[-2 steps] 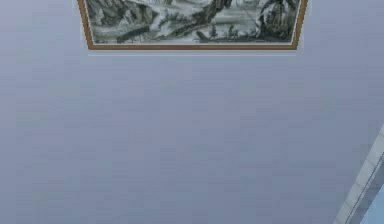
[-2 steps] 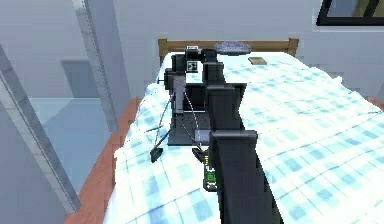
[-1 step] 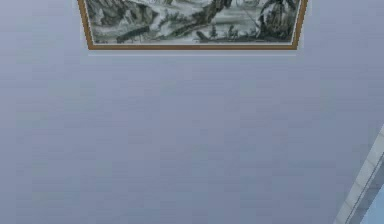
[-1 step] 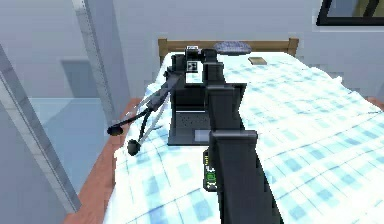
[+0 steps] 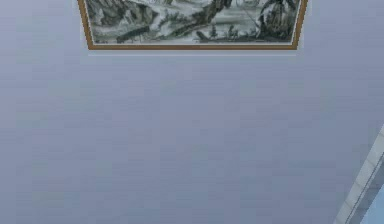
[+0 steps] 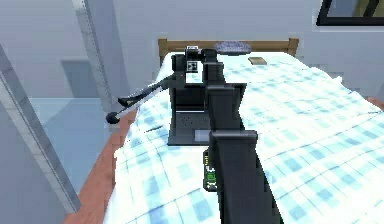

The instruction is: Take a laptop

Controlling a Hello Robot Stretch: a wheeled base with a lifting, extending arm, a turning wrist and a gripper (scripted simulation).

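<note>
At the bed's (image 6: pixel 300 130) left edge, the tool (image 6: pixel 113 116) reaches out past the checked cover, its thin fingers (image 6: pixel 140 100) slanting down toward the floor beside the bed. Only bare floor lies behind its far end, so it holds nothing. Whether it is released or clenched I cannot tell.

Just right of the fingers, on the bed's left half, lies the laptop (image 6: pixel 190 128) — dark, seemingly with its lid up, and partly behind the arm (image 6: pixel 235 160). It sits flat on the cover, well short of the headboard (image 6: pixel 275 44).

Further right, near the headboard, a small flat thing (image 6: pixel 258 61) rests on the bed, too small to name.

My reading of the laptop: stiff and fairly heavy for thin fingers, smooth-skinned and so inclined to slip, with a hinge and screen that will not bear squeezing. The soft bed gives under it, which may let a finger slide beneath an edge. The base looks the safer hold — its near side edge, close to the hinge where the weight gathers, rather than the lid.
</note>
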